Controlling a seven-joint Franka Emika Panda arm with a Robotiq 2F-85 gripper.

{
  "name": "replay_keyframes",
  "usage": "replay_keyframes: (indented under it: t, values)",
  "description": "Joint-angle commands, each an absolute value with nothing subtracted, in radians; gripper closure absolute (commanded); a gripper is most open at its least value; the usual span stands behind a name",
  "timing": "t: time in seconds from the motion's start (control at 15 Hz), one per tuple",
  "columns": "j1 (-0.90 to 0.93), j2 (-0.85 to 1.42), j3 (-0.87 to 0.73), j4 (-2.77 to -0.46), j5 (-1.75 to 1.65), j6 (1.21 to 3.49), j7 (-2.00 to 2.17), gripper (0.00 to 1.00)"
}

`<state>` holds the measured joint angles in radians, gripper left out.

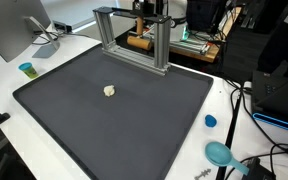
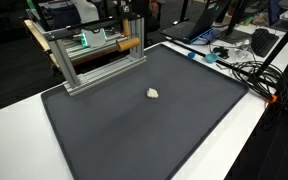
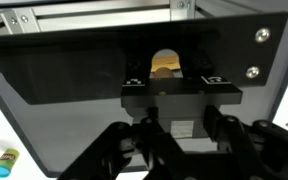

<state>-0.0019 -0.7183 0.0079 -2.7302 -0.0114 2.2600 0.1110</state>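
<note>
Dark matting (image 1: 134, 130) is covering the table (image 1: 74, 45) in both exterior views, a small pale lump (image 1: 109, 90) lying near its middle, before a metal frame (image 1: 130, 12), while the wrist view is showing the gripper (image 3: 179, 145) partly open.

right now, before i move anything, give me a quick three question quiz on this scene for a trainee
1. True or false: the small cream lump lies on the dark grey mat.
2. Where does the silver aluminium frame stand? A) along one edge of the mat B) at the mat's centre C) on the floor
3. Short answer: which lies off the mat on the white table, the lump or the small round blue cap?
Key: 1 true; 2 A; 3 the blue cap.
</note>
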Motion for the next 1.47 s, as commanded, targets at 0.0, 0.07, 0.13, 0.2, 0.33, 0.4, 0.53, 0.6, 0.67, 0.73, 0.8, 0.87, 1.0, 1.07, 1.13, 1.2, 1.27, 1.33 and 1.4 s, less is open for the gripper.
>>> replay_keyframes:
  t: [0.0,0.07,0.13,0.2,0.33,0.4,0.53,0.6,0.67,0.73,0.8,0.87,1.0,1.07,1.13,1.2,1.27,1.33,1.4]
  values:
    - [-0.032,-0.64,0.027,-2.648,-0.022,2.35,0.131,0.79]
    - [-0.034,-0.609,0.02,-2.617,-0.024,2.361,0.116,0.79]
    - [-0.047,-0.573,0.023,-2.583,-0.039,2.378,0.115,0.79]
    - [-0.058,-0.529,0.026,-2.541,-0.052,2.394,0.118,0.79]
    - [-0.061,-0.444,0.021,-2.453,-0.057,2.393,0.111,0.79]
    - [-0.037,-0.415,0.003,-2.416,-0.023,2.373,0.084,0.79]
    - [-0.046,-0.471,0.012,-2.484,-0.034,2.388,0.1,0.54]
    - [-0.039,-0.436,0.01,-2.451,-0.029,2.382,0.093,0.54]
    - [-0.035,-0.411,0.01,-2.428,-0.027,2.379,0.09,0.54]
    - [-0.032,-0.395,0.01,-2.415,-0.027,2.377,0.09,0.54]
    - [-0.031,-0.388,0.01,-2.41,-0.026,2.377,0.089,0.79]
    - [-0.026,-0.366,0.032,-2.41,-0.021,2.392,0.138,0.79]
    - [-0.041,-0.305,0.082,-2.381,-0.062,2.403,0.25,0.79]
    - [-0.048,-0.274,0.103,-2.363,-0.081,2.404,0.306,0.79]
    - [-0.053,-0.238,0.115,-2.339,-0.095,2.395,0.349,0.79]
    - [-0.058,-0.203,0.123,-2.317,-0.116,2.393,0.388,0.79]
    - [-0.062,-0.156,0.118,-2.284,-0.13,2.396,0.41,0.79]
    - [-0.061,-0.118,0.107,-2.255,-0.135,2.395,0.418,0.79]
    - [-0.058,-0.079,0.084,-2.225,-0.123,2.401,0.39,0.79]
